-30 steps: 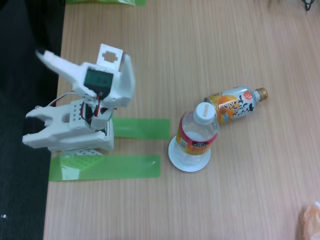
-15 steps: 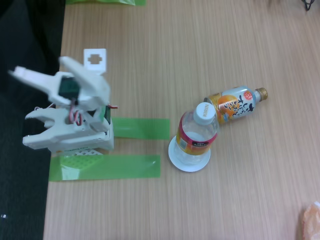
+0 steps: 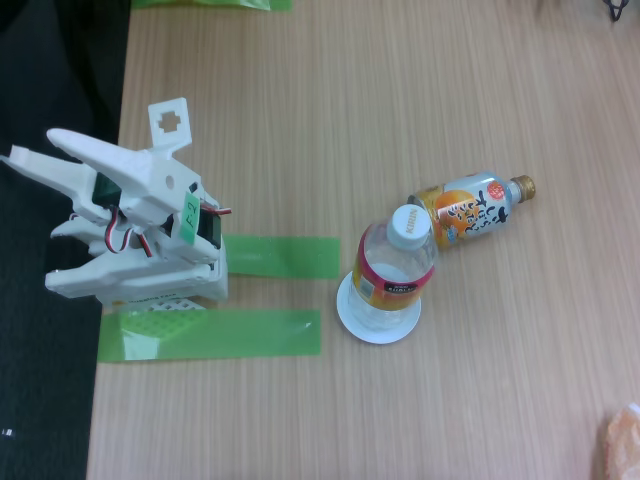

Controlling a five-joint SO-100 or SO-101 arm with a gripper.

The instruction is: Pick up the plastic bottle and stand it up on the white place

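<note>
Clear plastic, white-capped, the plastic bottle (image 3: pixel 395 268) is seen standing upright on the white plate (image 3: pixel 378 318), just beside an orange can (image 3: pixel 468 207) lying on the wooden table (image 3: pixel 420 90). The gripper (image 3: pixel 25 160) is folded back well apart; whether its fingers are apart cannot be told.

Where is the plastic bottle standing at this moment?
In the fixed view the plastic bottle stands upright on the white plate, right of centre, just right of the green tape strips and beside the lying orange bottle-can.
</note>
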